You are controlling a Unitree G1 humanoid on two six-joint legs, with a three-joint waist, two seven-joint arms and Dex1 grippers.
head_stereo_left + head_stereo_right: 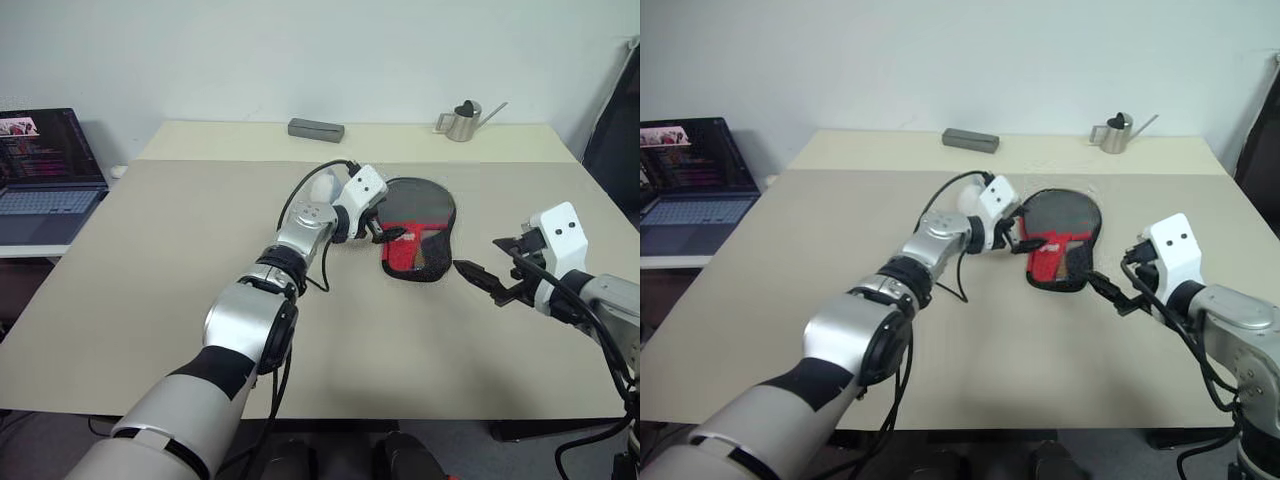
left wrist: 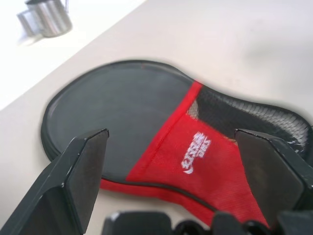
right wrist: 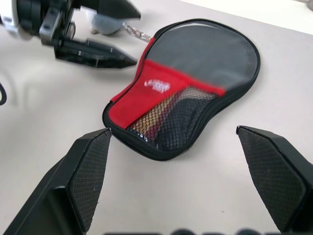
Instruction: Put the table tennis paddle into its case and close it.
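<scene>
Beige table (image 1: 150, 250) bears the case (image 1: 420, 235); laptop (image 1: 45, 175) alongside.

The 2 head cameras look forward and down over the table (image 1: 150, 300) from above the arms, taking in its far edge, the wall and a laptop (image 1: 45, 175) at the left edge of the frame. Both wrist cameras sit low and close, each facing the case (image 3: 186, 88) between its own jaws. All 4 views share the case.
</scene>
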